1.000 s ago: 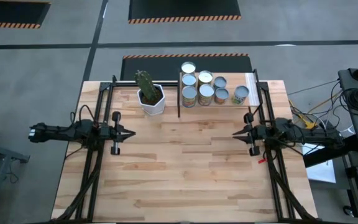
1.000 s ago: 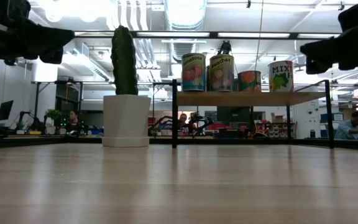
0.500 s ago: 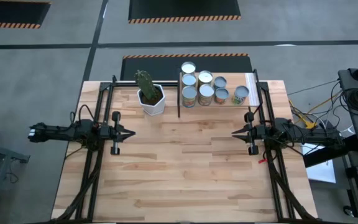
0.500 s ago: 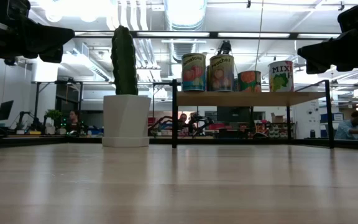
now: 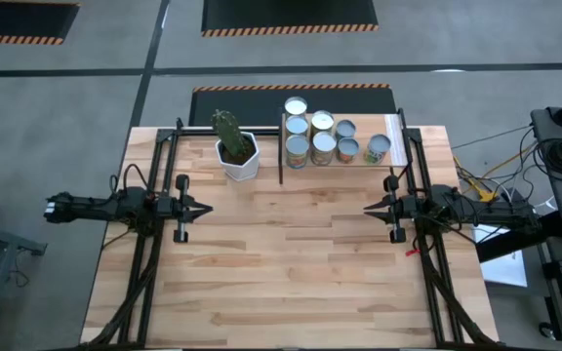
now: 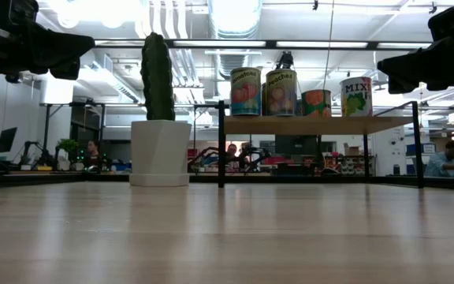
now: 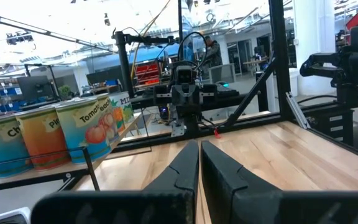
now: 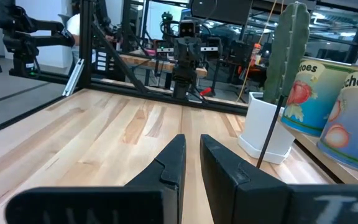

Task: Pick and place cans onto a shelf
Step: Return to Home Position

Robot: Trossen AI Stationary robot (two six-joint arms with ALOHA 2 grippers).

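Several cans [image 5: 322, 136] stand upright on the shelf [image 5: 396, 127], a wooden board on thin black legs [image 6: 314, 125] at the table's far right. They show their labels in the low view [image 6: 280, 92] and the left wrist view [image 7: 61, 134]. My left gripper [image 5: 208, 208] hovers level over the table's left side, shut and empty, pointing toward the right edge [image 7: 199, 144]. My right gripper [image 5: 367, 208] hovers over the right side, facing it, shut and empty [image 8: 192, 138]. Both are well clear of the cans.
A cactus in a white hexagonal pot [image 5: 237, 154] stands left of the shelf at the far edge [image 6: 160, 150]. Black frame rails [image 5: 154, 244] run along the table's left and right sides. Bare wooden tabletop [image 5: 291, 263] lies between the grippers.
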